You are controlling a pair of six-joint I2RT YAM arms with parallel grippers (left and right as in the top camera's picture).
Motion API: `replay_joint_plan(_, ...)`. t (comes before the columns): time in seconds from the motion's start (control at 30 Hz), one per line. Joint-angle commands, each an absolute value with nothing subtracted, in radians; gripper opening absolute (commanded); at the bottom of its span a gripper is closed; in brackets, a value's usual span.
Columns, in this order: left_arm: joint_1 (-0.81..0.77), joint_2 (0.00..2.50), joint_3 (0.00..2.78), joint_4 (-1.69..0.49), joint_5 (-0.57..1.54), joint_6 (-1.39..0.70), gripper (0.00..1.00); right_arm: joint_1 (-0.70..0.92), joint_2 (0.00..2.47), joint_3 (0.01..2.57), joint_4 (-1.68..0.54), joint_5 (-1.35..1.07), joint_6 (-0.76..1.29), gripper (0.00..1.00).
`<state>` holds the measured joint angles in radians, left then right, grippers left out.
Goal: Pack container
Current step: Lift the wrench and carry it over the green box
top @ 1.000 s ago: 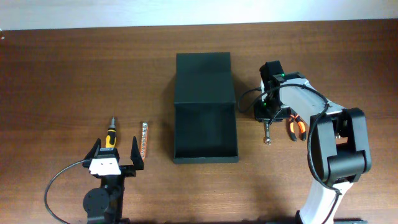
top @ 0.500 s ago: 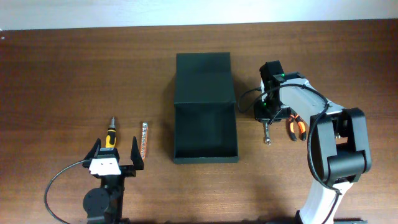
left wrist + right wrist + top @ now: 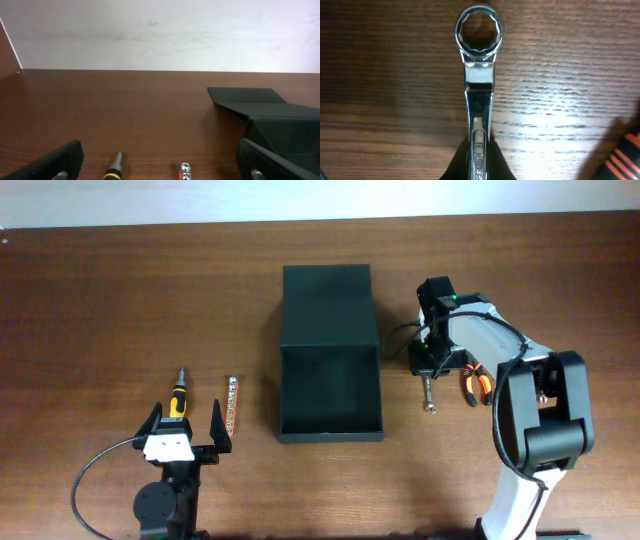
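The container, a dark green-black matte rectangular box [image 3: 330, 352], sits open mid-table on the brown wooden table [image 3: 100, 300], its flap lid laid back flat. Just beside its right wall, my right gripper [image 3: 427, 370] pinches narrow on the shaft of a shiny steel ring wrench [image 3: 479, 90] lying on the wood. My left gripper [image 3: 188, 420] is spread wide, holding nothing, well left of the box.

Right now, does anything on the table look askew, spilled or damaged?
Nothing stands out. The container sits open and empty, lid flap flat behind it. The screwdriver, bit strip and pliers lie flat, and the right gripper has its jaws closed on the wrench.
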<state>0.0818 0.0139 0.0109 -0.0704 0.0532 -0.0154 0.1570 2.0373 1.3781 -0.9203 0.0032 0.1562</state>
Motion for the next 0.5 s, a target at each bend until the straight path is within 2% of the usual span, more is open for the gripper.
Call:
replay_joint_plan(0.0,0.088,0.007,0.009,-0.076,0.064,-0.01,0.99,0.162,2.052,1.48,-0.966,0.061,0.158,0.04)
replay_joint_plan(0.47,0.088,0.007,0.009,-0.076,0.064,-0.01,0.99,0.231,2.052,2.275,-1.433,0.071,0.169,0.04)
